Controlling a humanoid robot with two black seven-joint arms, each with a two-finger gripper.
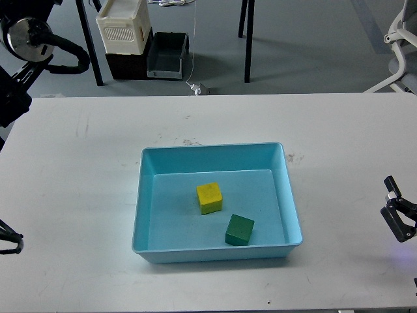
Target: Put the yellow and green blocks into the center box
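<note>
The light blue box (146, 171) sits at the middle of the white table. A yellow block (209, 197) lies inside it near the middle of its floor. A green block (240, 229) lies inside near the front right, apart from the yellow one. Of my left arm only thick dark parts (19, 45) show at the upper left edge, and its gripper is out of view. My right gripper (393, 203) is low at the right edge, over the table and well right of the box. Its fingers stand apart and hold nothing.
Beyond the table's far edge, a white bin (122, 26) and a dark crate (166, 55) stand on the floor among black stand legs. A white chair (399, 45) is at the top right. A thin dark piece (10, 238) pokes in at the lower left edge.
</note>
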